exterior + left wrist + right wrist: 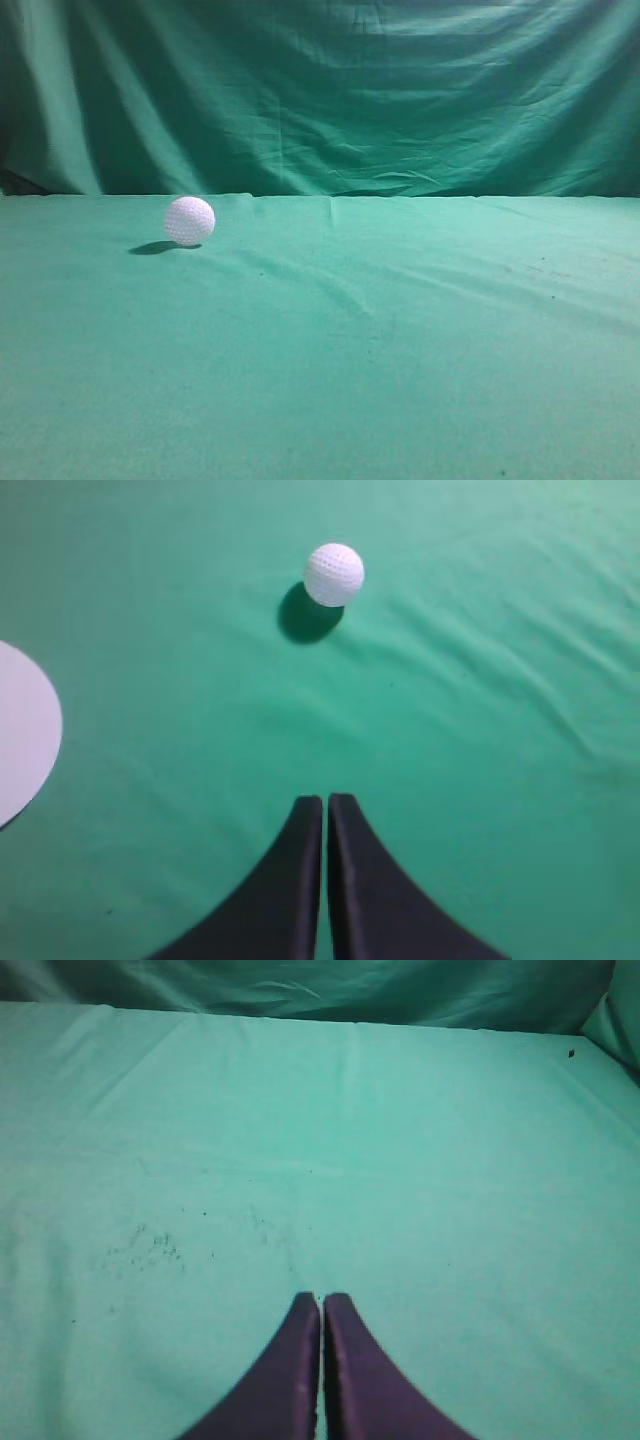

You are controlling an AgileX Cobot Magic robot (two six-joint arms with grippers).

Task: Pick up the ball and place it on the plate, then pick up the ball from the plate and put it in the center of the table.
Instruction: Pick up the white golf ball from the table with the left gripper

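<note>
Resting on the table (400,380), the ball (189,220) lies apart from both arms' closed, seemingly empty jaws.

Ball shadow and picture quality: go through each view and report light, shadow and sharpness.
Exterior view: the ball throws a dark shadow to its left on the table; the picture is soft and dim. Left wrist view: the shadow falls below-left of the ball, the dimples are fairly crisp, and the plate looks flat white. Right wrist view: pale, washed-out cloth with faint dark specks.
</note>
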